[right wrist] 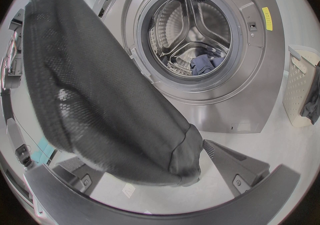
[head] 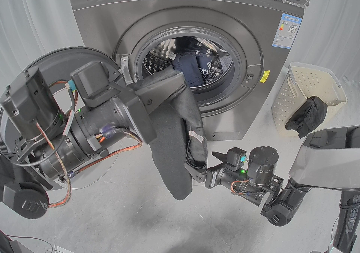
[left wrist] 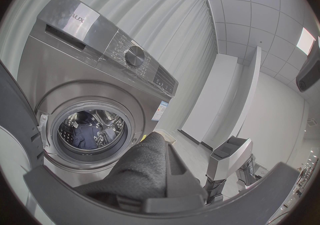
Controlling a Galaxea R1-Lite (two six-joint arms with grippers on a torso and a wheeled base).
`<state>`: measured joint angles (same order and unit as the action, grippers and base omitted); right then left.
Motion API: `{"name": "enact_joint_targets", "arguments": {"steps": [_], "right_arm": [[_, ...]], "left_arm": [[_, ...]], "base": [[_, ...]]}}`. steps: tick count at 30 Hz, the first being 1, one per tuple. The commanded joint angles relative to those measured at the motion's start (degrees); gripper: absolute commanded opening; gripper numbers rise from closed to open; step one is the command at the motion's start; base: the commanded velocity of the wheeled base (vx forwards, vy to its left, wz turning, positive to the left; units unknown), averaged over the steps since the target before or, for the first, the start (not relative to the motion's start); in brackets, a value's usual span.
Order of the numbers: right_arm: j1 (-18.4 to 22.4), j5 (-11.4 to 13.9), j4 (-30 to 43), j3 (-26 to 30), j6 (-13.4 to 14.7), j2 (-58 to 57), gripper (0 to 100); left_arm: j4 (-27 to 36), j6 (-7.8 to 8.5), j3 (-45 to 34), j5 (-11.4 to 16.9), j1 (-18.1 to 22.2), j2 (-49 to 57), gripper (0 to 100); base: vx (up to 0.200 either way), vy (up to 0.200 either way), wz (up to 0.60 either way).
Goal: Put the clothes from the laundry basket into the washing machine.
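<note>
Two tools on one item, for your record. Dark grey garment (head: 170, 160): draped over the left tool (head: 175, 82) just in front of the washing machine (head: 112, 13) opening, and hanging down to the right tool (head: 197, 174) below it. Left tool: clamped together on the upper part of the cloth. Right tool: fingers (right wrist: 233, 169) apart, with the garment's cuff (right wrist: 186, 162) lying between them and touching one pad.

Head view gives you the whole layout. The open door (head: 63, 58) is swung to the robot's left. The cream laundry basket (head: 330, 85) stands on the floor to the machine's right, with a black garment (head: 309, 115) hung over its rim.

Right wrist view gives you the fuller look into the drum (right wrist: 180, 18): ribbed steel, with navy clothes (right wrist: 203, 63) lying at the bottom.

Left wrist view adds the control dial (left wrist: 135, 56) on the film-covered top panel, a panelled ceiling (left wrist: 253, 12) and a white partition wall (left wrist: 213, 98).

Surface: smooth grey floor (head: 123, 212).

Room: pale pleated curtain (head: 26, 13) behind the machine.
</note>
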<state>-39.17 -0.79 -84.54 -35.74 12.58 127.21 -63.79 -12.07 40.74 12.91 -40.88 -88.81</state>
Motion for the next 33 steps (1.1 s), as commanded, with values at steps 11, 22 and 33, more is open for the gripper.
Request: {"name": "enact_joint_targets", "arguments": {"steps": [11,22,33], "right_arm": [[1.11,0.7,-4.05,-0.29,0.08,-0.03,0],[3.4,0.62,-4.05,12.28,1.75,-22.53,0],[6.91,-0.44,-4.05,7.09,1.92,-25.96,0]], "left_arm": [[-0.02,-0.06,-0.4,0.01,0.53,-0.4,0],[-0.37,4.25,-11.65,-4.47,3.79,3.12,0],[-8.28,3.89,-14.2,-5.35,7.48,2.5,0]], "base": [[0.0,0.0,0.0],[0.0,0.0,0.0],[0.0,0.0,0.0]]}}
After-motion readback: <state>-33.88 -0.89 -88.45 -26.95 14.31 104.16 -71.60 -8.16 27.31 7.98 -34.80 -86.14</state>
